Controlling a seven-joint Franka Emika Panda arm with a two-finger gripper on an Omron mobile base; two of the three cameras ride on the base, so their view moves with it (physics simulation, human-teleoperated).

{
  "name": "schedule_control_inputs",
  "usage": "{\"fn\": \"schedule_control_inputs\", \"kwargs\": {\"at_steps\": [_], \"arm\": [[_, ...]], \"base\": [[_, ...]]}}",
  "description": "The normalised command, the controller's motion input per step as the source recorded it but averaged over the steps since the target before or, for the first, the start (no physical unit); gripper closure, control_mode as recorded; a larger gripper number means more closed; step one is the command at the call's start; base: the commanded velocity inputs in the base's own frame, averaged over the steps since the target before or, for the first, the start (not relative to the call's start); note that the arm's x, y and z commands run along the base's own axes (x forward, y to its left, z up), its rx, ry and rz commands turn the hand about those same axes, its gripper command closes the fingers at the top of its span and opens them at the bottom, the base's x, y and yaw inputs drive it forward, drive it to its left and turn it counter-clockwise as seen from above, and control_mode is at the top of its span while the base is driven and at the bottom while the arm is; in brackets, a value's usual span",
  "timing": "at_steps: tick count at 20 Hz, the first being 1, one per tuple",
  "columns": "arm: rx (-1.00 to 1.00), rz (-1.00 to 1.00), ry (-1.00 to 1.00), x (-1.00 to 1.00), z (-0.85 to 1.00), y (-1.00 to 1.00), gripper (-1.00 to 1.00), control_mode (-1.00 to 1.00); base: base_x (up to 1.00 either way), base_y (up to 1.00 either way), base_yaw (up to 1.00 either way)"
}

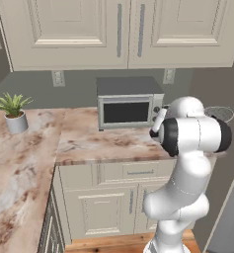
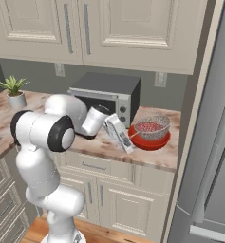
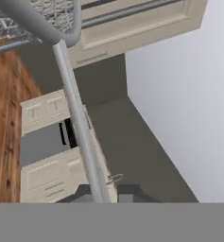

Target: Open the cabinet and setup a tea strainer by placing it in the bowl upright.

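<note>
The red bowl (image 2: 157,141) stands on the marble counter right of the microwave. The tea strainer (image 2: 152,126), a grey mesh basket, is held in the air above the bowl with its mouth up. My gripper (image 2: 127,142) is just left of the bowl, shut on the strainer's thin handle. In the hand view the handle (image 3: 78,118) runs up from between the fingertips of the gripper (image 3: 106,194) to the mesh basket (image 3: 47,14). The left base view shows the strainer (image 1: 218,113) behind my arm. Cabinets are in view above and below the counter.
A grey microwave (image 2: 107,97) stands just left of my hand, against the back wall. A potted plant (image 2: 14,92) is at the far left of the counter (image 2: 154,159). Cream wall cabinets (image 2: 109,28) hang overhead. A tall grey appliance (image 2: 218,152) bounds the right side.
</note>
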Motion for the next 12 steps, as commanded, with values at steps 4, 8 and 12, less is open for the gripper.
{"fn": "schedule_control_inputs", "kwargs": {"at_steps": [4, 8, 12], "arm": [[0.10, 0.00, 0.00, 0.18, -0.07, 0.22, 1.00, -1.00], [0.16, 0.00, -0.01, 0.28, 0.02, 0.16, 1.00, -1.00], [0.13, 0.00, -0.05, 0.33, 0.06, 0.01, 1.00, -1.00]], "base": [[0.00, 0.00, 0.00], [0.00, 0.00, 0.00], [0.00, 0.00, 0.00]]}}
